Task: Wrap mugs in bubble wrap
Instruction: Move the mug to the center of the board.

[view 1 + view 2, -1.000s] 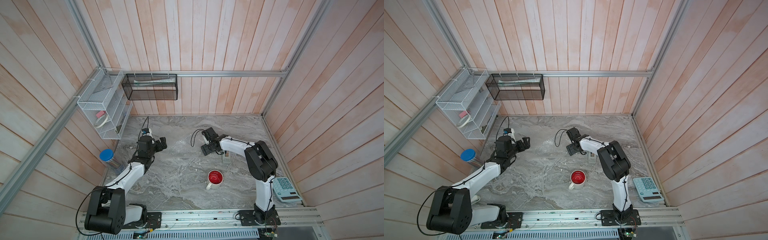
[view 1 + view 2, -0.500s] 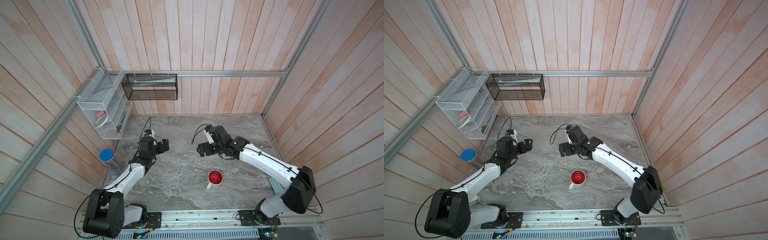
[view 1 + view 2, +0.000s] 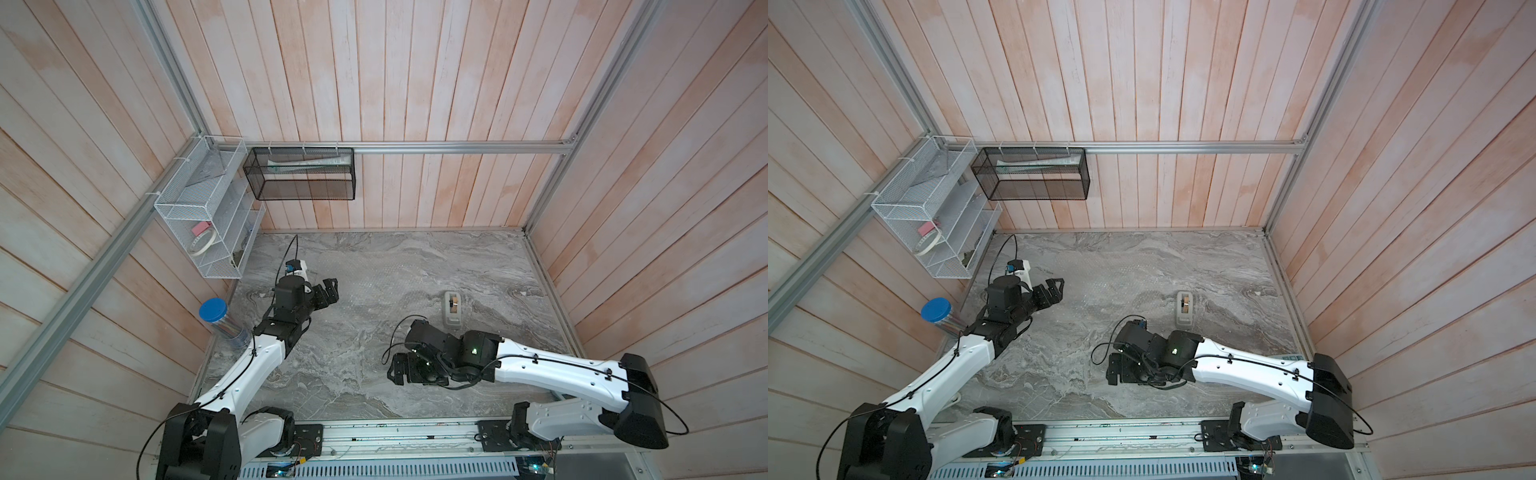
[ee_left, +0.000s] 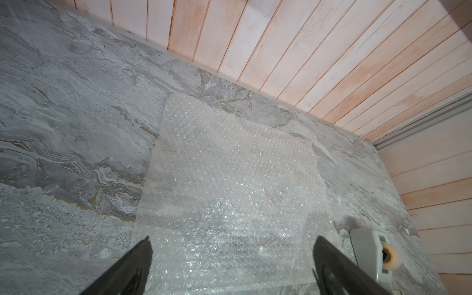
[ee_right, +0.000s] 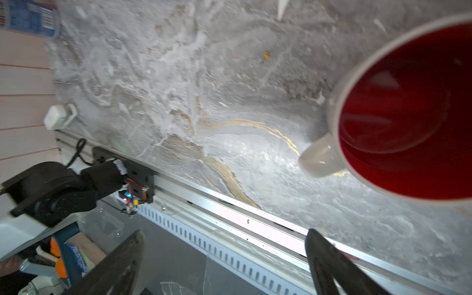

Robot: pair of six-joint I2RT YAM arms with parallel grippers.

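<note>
Mug (image 5: 396, 115) empty, red inside, wire rack (image 3: 179, 204) holding tape roll (image 3: 203, 243), left gripper (image 4: 232, 238) and right gripper (image 5: 224, 232) gaping

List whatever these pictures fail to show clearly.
- White ceramic mug with red inside: cut by the right wrist view's edge; under the right arm in both top views.
- Grey boxy tape dispenser: partly behind a finger in the left wrist view.
- Clear bubble wrap sheet: edges faint in both top views.

White arm shells (image 3: 548, 370), black joints (image 3: 636, 401), thin looping black cables (image 3: 286, 252).
</note>
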